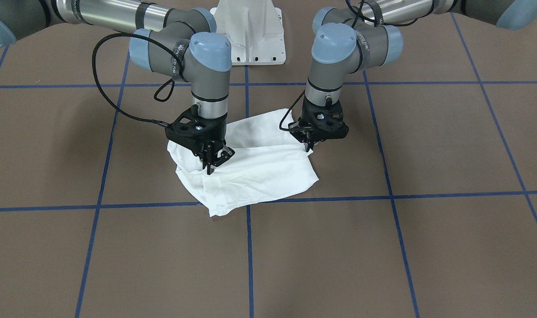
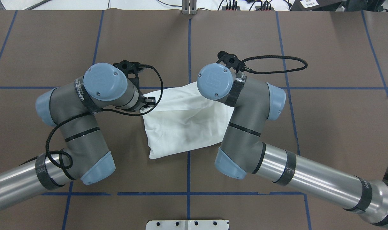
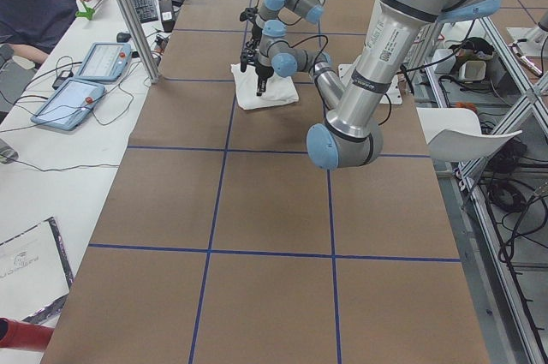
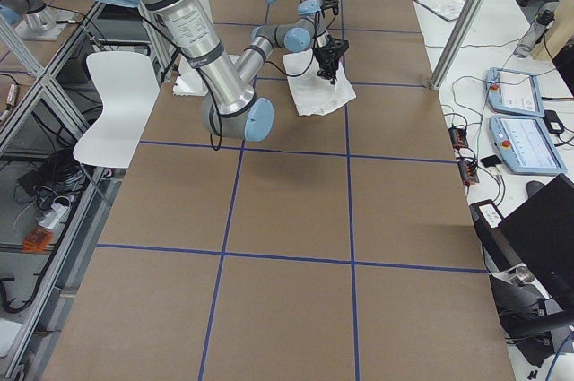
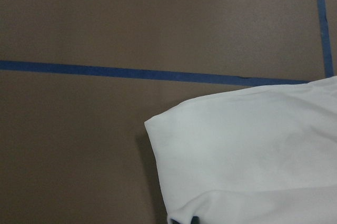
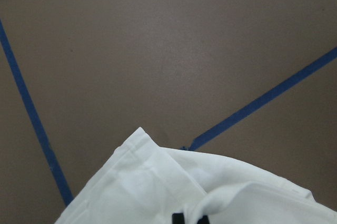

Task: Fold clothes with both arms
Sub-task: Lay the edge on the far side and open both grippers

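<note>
The white T-shirt [image 1: 259,172] lies folded into a rough rectangle on the brown table, also seen from overhead [image 2: 181,124]. No print, collar or label shows. My left gripper [image 1: 310,147] is low at the shirt's edge on my left, shut on a bunched bit of cloth; overhead it shows at that edge [image 2: 146,103]. The cloth lifts toward the fingers in the left wrist view [image 5: 253,150]. My right gripper [image 1: 210,167] is down on the shirt's opposite side, fingers close together in a raised fold [image 6: 147,192]. Overhead, my right wrist hides it.
The white pedestal base [image 1: 250,31] stands between the arms' roots. Blue tape lines [image 1: 249,247] grid the table. An operator [image 3: 34,4] sits at a side desk with tablets [image 3: 94,60]. A white chair [image 4: 112,103] stands beside the table.
</note>
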`<state>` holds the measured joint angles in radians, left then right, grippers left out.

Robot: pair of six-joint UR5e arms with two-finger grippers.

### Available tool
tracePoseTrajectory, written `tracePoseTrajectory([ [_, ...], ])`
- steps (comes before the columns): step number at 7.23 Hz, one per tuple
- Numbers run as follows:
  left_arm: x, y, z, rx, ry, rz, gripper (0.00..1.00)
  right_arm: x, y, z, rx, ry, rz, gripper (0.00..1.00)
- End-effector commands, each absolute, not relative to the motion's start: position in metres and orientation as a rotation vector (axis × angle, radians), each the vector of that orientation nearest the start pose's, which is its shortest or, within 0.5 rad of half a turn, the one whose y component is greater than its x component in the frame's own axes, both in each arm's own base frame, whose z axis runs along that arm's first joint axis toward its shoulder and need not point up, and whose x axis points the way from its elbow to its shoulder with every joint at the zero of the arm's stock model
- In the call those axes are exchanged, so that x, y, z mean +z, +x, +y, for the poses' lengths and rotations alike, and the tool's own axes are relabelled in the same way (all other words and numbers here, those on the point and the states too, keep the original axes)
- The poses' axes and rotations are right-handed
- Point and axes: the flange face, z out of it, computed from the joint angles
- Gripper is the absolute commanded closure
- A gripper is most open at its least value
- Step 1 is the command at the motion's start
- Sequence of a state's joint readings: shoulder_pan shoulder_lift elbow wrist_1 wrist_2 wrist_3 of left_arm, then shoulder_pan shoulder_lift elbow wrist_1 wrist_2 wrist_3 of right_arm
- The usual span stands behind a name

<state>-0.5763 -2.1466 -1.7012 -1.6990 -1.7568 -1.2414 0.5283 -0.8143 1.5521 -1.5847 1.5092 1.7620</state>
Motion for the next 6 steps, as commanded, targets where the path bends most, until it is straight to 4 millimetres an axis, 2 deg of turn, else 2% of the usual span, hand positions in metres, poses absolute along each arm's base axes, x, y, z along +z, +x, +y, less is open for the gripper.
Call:
tracePoseTrajectory([
  [1,0.270,0.507,-0.468,-0.149,0.221,0.831,0.01,0.227,-0.571,-0.496,0.659,0.208,-0.713,0.01],
  [2,0.263,0.504,-0.467,-0.103,0.247,0.843,0.00,0.211,-0.570,-0.500,0.626,0.212,-0.723,0.00],
  [4,0.250,0.494,-0.464,-0.073,0.269,0.867,0.00,0.208,-0.569,-0.496,0.606,0.178,-0.738,0.00],
  [5,0.248,0.491,-0.460,-0.070,0.271,0.874,0.00,0.212,-0.564,-0.492,0.604,0.176,-0.742,0.00],
  [6,0.247,0.493,-0.457,-0.064,0.270,0.878,0.00,0.226,-0.554,-0.482,0.597,0.174,-0.742,0.00],
])
